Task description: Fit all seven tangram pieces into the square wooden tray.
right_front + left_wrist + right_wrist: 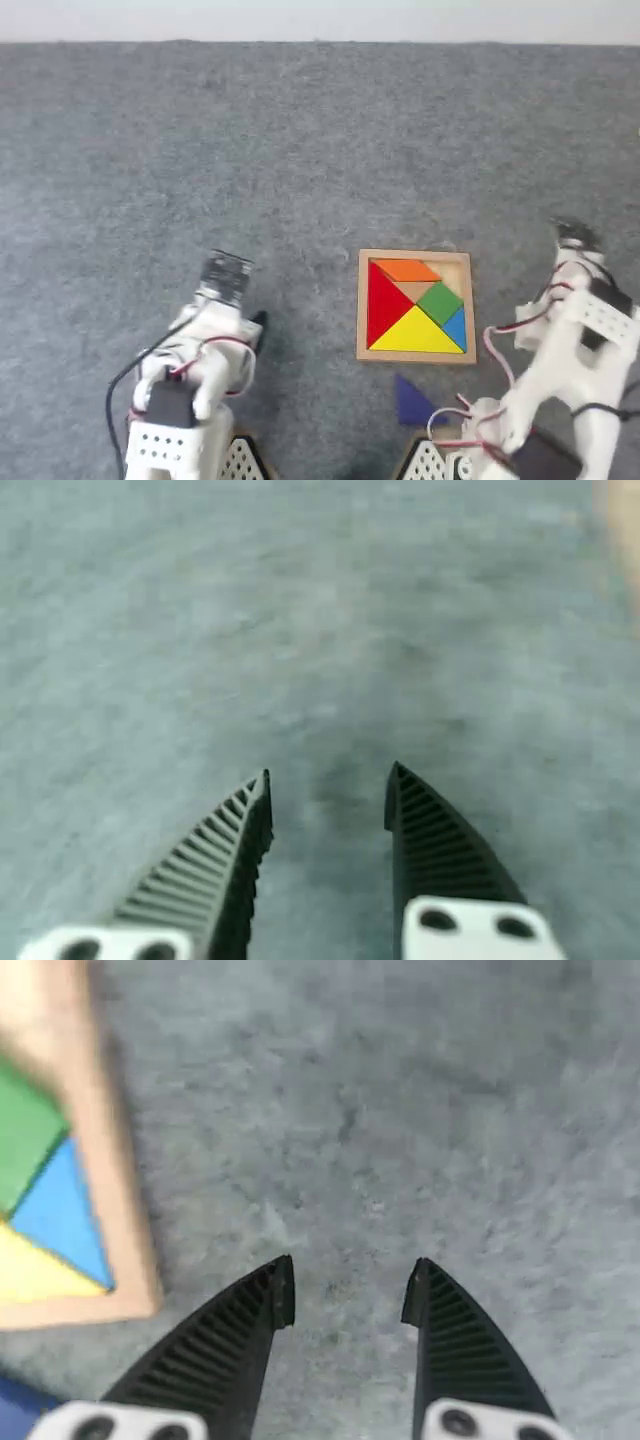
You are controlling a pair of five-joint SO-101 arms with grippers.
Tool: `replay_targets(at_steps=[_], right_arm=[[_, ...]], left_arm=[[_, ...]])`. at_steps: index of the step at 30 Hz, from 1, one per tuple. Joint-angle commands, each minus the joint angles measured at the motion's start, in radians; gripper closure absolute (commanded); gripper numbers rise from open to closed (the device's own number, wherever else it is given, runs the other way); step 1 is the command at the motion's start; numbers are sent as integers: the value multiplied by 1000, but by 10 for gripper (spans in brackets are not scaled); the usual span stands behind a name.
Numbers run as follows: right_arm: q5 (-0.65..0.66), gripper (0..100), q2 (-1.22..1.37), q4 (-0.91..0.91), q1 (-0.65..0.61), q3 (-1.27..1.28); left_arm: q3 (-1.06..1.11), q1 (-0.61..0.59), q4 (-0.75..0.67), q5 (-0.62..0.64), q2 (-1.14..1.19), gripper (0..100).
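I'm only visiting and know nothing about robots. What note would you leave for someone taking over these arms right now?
Left claw: open, empty, over bare carpet.
Right claw: open, empty, over carpet beside the wooden tray.
Done: orange piece, red piece, green piece, yellow piece and light blue piece lie in the tray.
Left: dark blue piece lies on the carpet outside the tray, near the right arm's base; bare wood gaps in the tray need filling.
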Motion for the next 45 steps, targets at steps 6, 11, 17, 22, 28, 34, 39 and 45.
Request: replay_targets(at_steps=[6, 11, 17, 22, 28, 34, 39, 45], right_arm=[[-25, 807, -4, -87, 278, -21], [-12, 807, 4, -147, 272, 29], [-11, 807, 1, -191, 252, 86], [-12, 807, 4, -191, 248, 89], [-12, 807, 5, -191, 246, 89], [-12, 807, -4, -213, 203, 120], [-12, 807, -4, -232, 205, 127], [-12, 807, -4, -232, 202, 127]], left_arm=[[-15, 411, 5, 11, -20, 817], [-13, 474, -17, 0, -20, 817], [-91, 158, -261, -129, -20, 818], [-315, 49, -180, -103, -17, 818], [-584, 51, -40, -49, 258, 816], [-983, 55, 164, 9, 911, 816], [-1288, 178, 327, -28, 1373, 815], [-1405, 282, 203, -86, 1708, 814]])
